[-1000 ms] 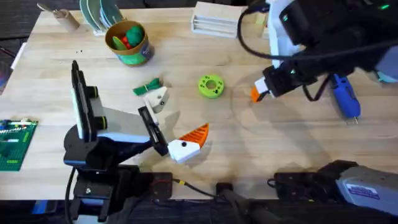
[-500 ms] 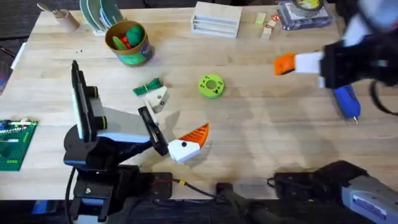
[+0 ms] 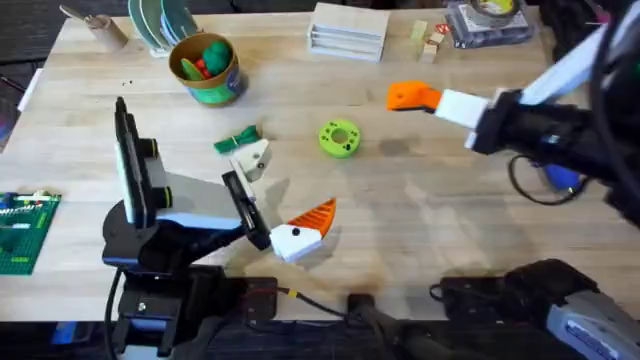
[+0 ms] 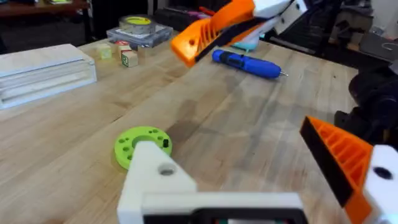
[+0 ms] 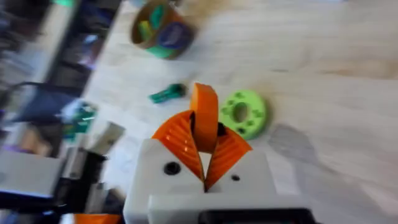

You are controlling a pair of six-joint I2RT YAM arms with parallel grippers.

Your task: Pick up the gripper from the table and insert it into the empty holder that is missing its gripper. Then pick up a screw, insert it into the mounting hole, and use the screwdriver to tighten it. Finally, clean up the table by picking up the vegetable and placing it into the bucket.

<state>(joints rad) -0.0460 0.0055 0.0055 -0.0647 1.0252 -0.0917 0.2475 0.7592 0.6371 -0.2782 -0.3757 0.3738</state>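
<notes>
My right gripper hangs above the table's far middle, shut on the small orange gripper wedged between its ribbed orange pads. In the left wrist view the right gripper shows high in the air. My left gripper rests low near the front, open, one finger orange-padded and the other bare white. The cream-white holder lies beside the dark green vegetable. The green and yellow bucket stands at the far left. The blue screwdriver lies at the right, partly hidden under the right arm.
A lime-green disc with holes lies mid-table. A flat white stacked box, small blocks and a tape roll line the far edge. A green baseplate sits at the left edge.
The right gripper has lifted from the table surface with the orange gripper in it, swung toward the far side, then moved left. The left arm has not moved.
</notes>
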